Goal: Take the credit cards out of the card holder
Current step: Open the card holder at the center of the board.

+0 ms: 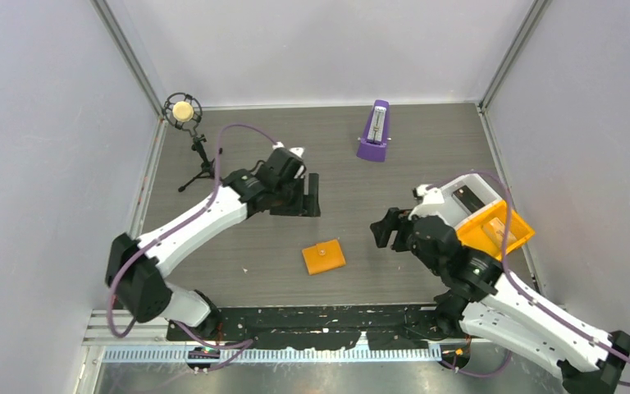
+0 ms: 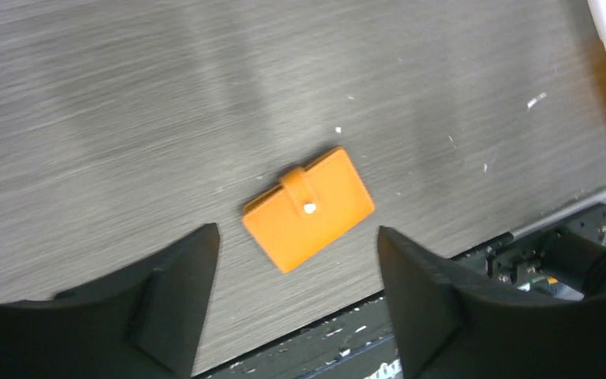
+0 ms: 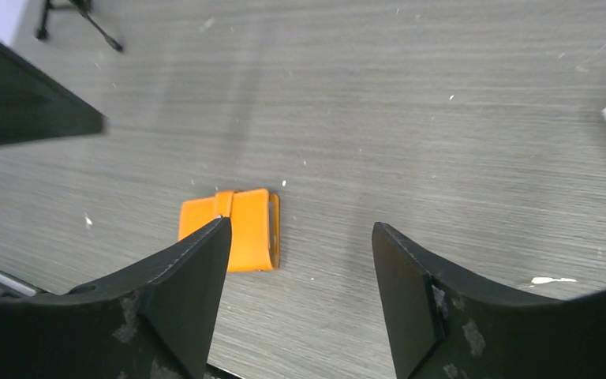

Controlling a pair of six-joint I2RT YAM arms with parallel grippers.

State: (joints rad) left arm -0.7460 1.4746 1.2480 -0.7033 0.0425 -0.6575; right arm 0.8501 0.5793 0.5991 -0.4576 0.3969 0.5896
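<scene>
Your left gripper (image 1: 310,195) and right gripper (image 3: 300,229) hang spread, holding nothing. With the card holder (image 1: 324,256) snapped shut near the bench's (image 1: 426,139) near edge, a one-sided push could skid it.

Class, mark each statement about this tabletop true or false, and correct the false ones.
1. The card holder lies closed on the table. True.
2. The left gripper grips the card holder. False: its jaws are open and empty, apart from the holder.
3. The purple metronome stands upright near the far edge. True.
4. The card holder sits inside the orange bin. False: it lies on the bare table, left of that bin.
</scene>
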